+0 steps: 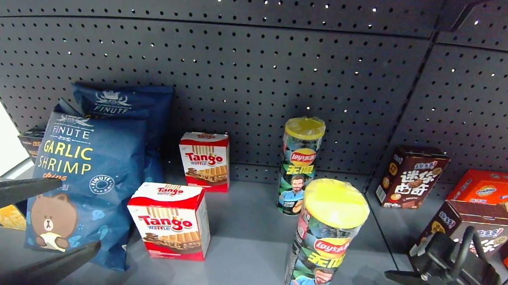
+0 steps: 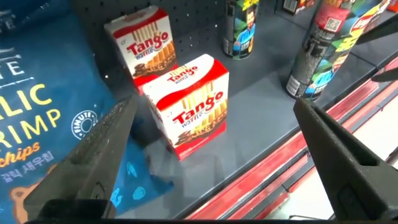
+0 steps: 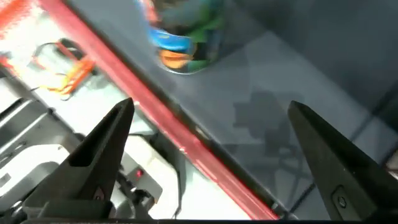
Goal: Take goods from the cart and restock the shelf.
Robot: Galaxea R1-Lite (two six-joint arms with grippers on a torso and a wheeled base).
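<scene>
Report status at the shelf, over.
Left gripper open, empty, facing front wafer box. Right gripper open, empty, low, well right of front chip can. Shrimp chips bag crowds left gripper.

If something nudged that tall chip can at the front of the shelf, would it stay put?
Probably not. The front chip can stands tall on a narrow base, so a high push would likely tip it. Being round, it may roll along the shelf. Its glossy wrap looks slippery.

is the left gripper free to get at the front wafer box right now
Probably yes. The left gripper is open and empty, and the front wafer box stands near the shelf edge with nothing before it. The blue chips bag close beside it may crowd one side.
</scene>
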